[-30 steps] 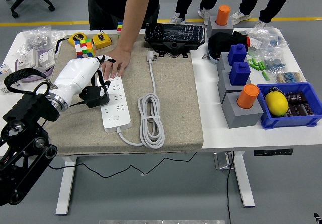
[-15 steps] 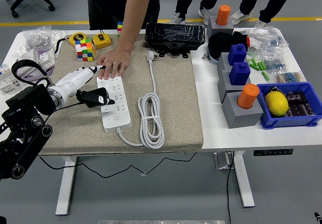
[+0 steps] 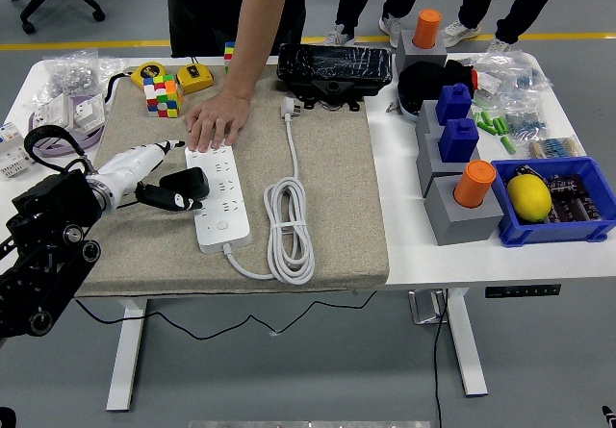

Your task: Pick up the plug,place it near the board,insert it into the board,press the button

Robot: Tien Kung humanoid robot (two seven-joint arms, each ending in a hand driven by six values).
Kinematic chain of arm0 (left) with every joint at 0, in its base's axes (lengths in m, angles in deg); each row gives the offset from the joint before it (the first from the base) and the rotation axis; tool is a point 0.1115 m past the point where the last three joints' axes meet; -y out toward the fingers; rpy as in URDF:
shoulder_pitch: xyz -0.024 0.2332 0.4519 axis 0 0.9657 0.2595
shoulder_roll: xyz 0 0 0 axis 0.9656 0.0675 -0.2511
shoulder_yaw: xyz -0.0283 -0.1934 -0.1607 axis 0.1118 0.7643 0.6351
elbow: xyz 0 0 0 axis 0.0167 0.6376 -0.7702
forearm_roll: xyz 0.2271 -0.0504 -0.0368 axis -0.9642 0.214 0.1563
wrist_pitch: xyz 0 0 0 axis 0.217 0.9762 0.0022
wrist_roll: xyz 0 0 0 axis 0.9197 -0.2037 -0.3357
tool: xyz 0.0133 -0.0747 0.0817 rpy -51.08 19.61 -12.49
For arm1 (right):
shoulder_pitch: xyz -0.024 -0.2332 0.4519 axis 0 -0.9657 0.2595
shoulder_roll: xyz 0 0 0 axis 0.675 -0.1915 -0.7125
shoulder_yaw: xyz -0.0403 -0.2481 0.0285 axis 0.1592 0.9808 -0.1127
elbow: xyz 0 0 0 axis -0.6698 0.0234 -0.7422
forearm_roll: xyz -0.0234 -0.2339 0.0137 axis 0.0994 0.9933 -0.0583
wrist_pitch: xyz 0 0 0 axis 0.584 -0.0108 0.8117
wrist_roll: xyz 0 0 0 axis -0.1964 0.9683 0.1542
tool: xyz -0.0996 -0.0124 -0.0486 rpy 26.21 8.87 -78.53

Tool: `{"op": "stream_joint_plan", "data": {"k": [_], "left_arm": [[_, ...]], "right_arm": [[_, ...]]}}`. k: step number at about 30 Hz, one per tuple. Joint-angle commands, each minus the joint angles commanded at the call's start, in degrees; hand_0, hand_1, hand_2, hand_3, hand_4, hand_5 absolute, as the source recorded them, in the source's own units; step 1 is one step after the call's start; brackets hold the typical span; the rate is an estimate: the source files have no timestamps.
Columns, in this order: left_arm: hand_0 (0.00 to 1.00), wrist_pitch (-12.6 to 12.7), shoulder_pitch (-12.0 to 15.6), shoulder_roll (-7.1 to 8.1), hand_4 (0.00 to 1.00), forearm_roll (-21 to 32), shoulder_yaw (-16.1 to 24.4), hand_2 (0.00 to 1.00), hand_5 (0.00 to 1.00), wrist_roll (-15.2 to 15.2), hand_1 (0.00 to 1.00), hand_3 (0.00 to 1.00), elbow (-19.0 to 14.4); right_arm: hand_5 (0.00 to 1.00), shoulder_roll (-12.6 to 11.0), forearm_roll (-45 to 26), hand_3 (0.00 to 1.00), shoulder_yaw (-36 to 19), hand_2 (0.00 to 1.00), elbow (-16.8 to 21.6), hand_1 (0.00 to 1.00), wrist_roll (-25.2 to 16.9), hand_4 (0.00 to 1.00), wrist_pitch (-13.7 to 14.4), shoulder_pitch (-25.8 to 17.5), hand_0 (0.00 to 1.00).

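A white power strip [image 3: 223,202] lies on the beige mat [image 3: 337,188], its cord coiled [image 3: 290,228] to its right. My left hand [image 3: 159,180] comes in from the left, white with dark fingertips. It is shut on a black plug [image 3: 187,184], held at the strip's left edge about halfway along. One finger [image 3: 166,148] points toward the strip's far end. A person's hand [image 3: 214,120] rests flat on that far end. The right hand is out of view.
Rubik's cubes [image 3: 161,93] and a yellow tape measure [image 3: 195,76] lie behind the strip. A black case [image 3: 334,67] is at the mat's back. Grey blocks with blue and orange caps [image 3: 464,192] and a blue bin [image 3: 577,224] with a lemon stand on the right.
My left arm has drawn back left and lower. The hand has turned from above the strip to its left side, with the plug still in it. The person's hand stays on the strip.
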Motion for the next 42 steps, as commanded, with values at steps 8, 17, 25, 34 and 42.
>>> {"op": "stream_joint_plan", "data": {"k": [8,17,25,34,42], "left_arm": [[0.796,1.3,0.0,0.02,0.998,-0.5,-0.4,0.827,0.4,-0.4,0.814,0.871,0.4],[0.592,3.5,0.2,-0.17,0.998,-2.0,-1.2,0.69,0.267,-0.5,0.671,0.718,0.5],[0.551,6.9,0.3,-0.28,0.998,-3.7,-1.8,0.638,0.179,-1.2,0.648,0.627,0.8],[0.434,8.6,0.0,-0.44,0.88,-3.8,-2.0,0.566,0.07,-2.0,0.568,0.549,1.1],[0.419,7.7,-0.2,-0.55,0.866,-3.8,-2.1,0.56,0.059,-1.9,0.559,0.547,1.2]], "right_arm": [[0.998,0.0,0.1,0.762,0.0,0.717,0.0,0.729,0.0,0.998,0.0,-0.1,0.834],[0.998,0.0,0.1,0.762,0.1,0.717,0.0,0.729,0.1,0.998,0.0,-0.2,0.833],[0.998,0.0,0.1,0.762,0.1,0.717,0.0,0.729,0.1,0.998,0.0,-0.3,0.834],[0.998,-0.1,0.1,0.763,0.2,0.717,0.0,0.728,0.1,0.998,0.0,-0.1,0.834],[0.998,-0.2,0.0,0.763,0.2,0.717,0.0,0.728,0.1,0.998,0.1,0.1,0.834]]}}
